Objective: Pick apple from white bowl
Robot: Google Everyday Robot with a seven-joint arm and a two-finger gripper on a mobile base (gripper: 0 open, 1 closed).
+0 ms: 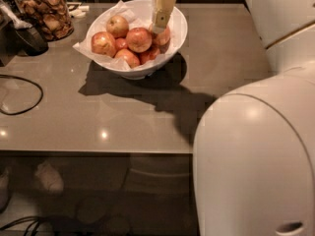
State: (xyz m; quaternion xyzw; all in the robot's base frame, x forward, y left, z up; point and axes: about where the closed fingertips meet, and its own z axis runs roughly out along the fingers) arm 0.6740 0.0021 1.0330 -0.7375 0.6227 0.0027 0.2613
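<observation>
The white bowl (143, 71) stands at the back middle of the grey table, lined with crumpled white paper and holding several apples. The apple (139, 39), large, round and red-orange, lies in the middle of the bowl. A paler yellow-pink apple (117, 26) lies behind it, and another red one (103, 44) lies at the left. My gripper (160, 21), cream-coloured, hovers above the right side of the bowl. Its tip is just right of the apple and over a partly hidden apple (165, 37).
A glass jar of brown snacks (47, 11) stands at the back left beside a dark object (30, 37). A black cable (22, 96) loops at the left. My white body (256, 156) fills the right foreground. The table's front edge (98, 152) is near.
</observation>
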